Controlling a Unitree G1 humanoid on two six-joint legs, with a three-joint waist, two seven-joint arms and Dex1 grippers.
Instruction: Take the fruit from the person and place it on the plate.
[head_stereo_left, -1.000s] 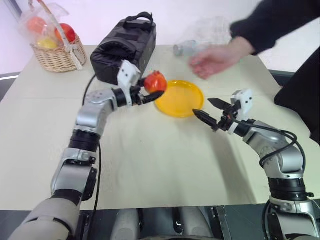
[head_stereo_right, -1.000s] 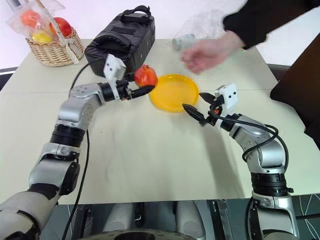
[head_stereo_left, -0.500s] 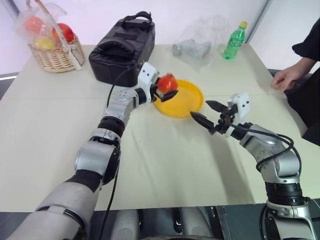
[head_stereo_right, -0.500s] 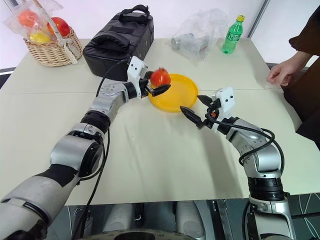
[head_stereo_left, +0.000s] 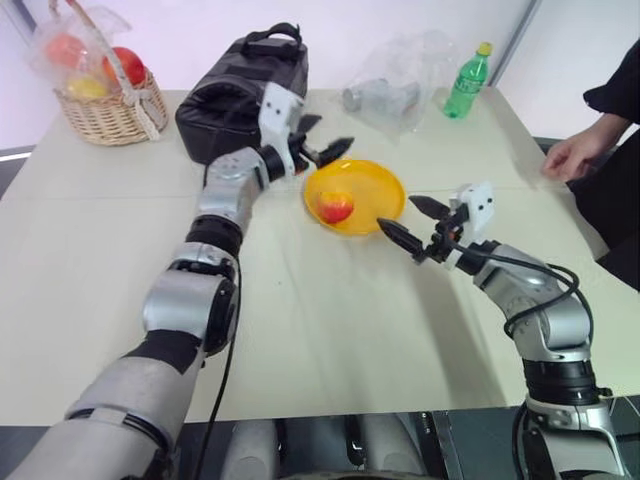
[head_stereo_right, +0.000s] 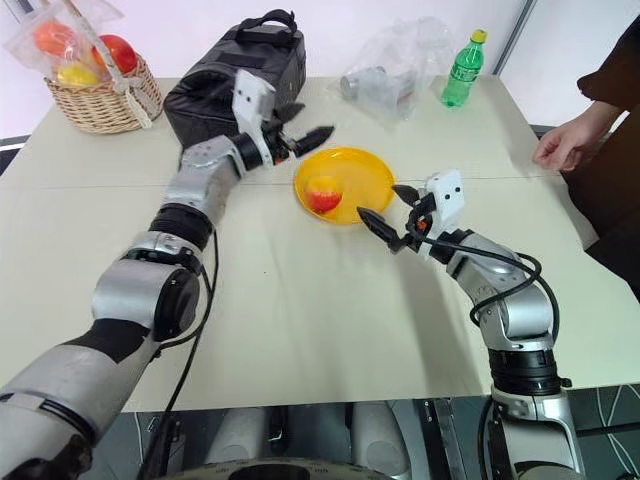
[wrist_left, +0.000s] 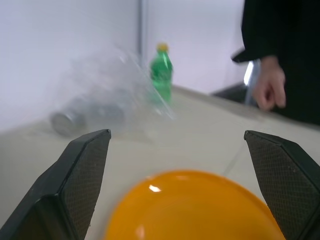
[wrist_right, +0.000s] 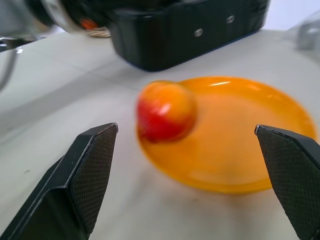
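The fruit (head_stereo_left: 335, 206) now rests on the plate (head_stereo_left: 378, 190), toward its 8 o'clock edge; half a second earlier it was clamped in the left gripper (head_stereo_left: 322, 152). That gripper has since released it, jaws spread wide and empty, and has risen to the plate's 10 o'clock side, near the black bag (head_stereo_left: 243, 90). The right gripper (head_stereo_left: 410, 222) remains at the plate's 4 o'clock side (jaws apart, empty). The person's hand (head_stereo_left: 567, 156) rests at the tabletop (head_stereo_left: 320, 330) edge.
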